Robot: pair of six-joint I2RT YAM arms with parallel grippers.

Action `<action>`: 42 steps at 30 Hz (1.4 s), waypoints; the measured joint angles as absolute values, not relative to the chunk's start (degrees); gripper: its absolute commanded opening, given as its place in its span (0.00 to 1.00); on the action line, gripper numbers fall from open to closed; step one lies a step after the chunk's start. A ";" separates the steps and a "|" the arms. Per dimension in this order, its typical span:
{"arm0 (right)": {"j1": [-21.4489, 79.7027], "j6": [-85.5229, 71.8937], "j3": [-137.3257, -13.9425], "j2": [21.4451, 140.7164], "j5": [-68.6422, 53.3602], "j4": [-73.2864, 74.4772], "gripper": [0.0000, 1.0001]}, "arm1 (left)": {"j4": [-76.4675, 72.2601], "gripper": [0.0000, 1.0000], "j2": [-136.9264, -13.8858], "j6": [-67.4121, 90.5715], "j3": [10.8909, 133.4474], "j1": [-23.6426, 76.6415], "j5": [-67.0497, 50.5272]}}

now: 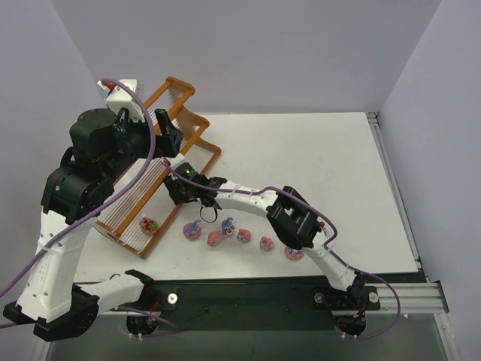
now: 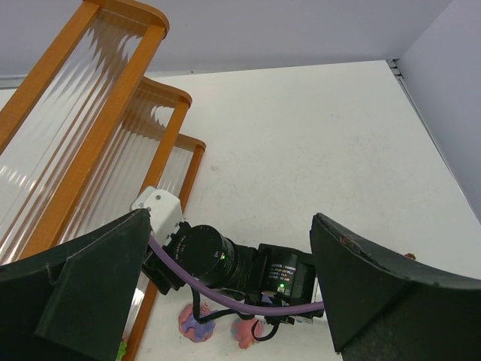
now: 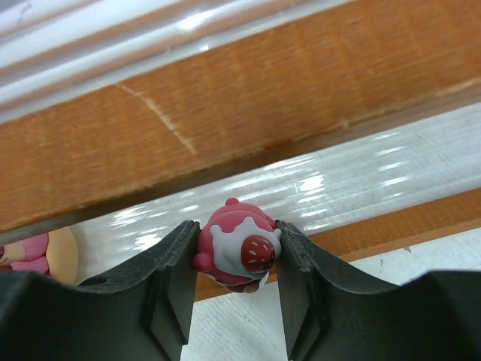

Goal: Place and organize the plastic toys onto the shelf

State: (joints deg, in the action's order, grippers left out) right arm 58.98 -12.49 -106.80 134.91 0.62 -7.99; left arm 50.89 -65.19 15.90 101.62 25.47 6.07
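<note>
My right gripper (image 3: 237, 230) is shut on a pink toy (image 3: 239, 254) with white icing and a red strawberry, held just over the front rail and pale rods of the shelf (image 3: 248, 98). In the top view the right gripper (image 1: 176, 177) is at the lower tier of the shelf (image 1: 171, 216). One toy (image 1: 149, 224) lies on that tier, and another toy (image 3: 30, 256) shows at the left of the right wrist view. Several toys (image 1: 228, 226) lie in a row on the table. My left gripper (image 2: 231, 219) hangs open and empty above the right wrist, beside the shelf (image 2: 113, 113).
The left arm (image 1: 83, 180) looms over the shelf's left side. The right arm (image 1: 297, 222) stretches across the row of toys, with its purple cable (image 2: 225, 297) under the left gripper. Grey walls close off the back and the sides.
</note>
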 measured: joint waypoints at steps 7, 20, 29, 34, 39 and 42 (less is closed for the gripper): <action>58.92 -12.60 -106.80 136.03 0.64 -9.72 0.04 | 50.92 0.97 -65.69 15.94 101.62 25.47 6.09; 58.54 -13.21 -106.80 136.94 0.64 -11.27 0.13 | 51.31 0.97 -65.93 16.12 101.62 25.47 6.24; 58.59 -13.39 -108.05 139.17 1.58 -14.33 0.18 | 51.35 0.97 -66.15 16.12 101.62 25.47 6.24; 58.59 -13.61 -109.23 140.03 2.37 -14.35 0.28 | 51.44 0.97 -66.15 16.14 101.62 25.47 6.24; 58.67 -13.80 -109.30 140.05 2.81 -14.35 0.41 | 51.46 0.97 -66.15 16.14 101.62 25.47 6.24; 58.72 -13.98 -109.30 140.05 3.11 -14.35 0.45 | 51.46 0.97 -66.15 16.16 101.62 25.47 6.26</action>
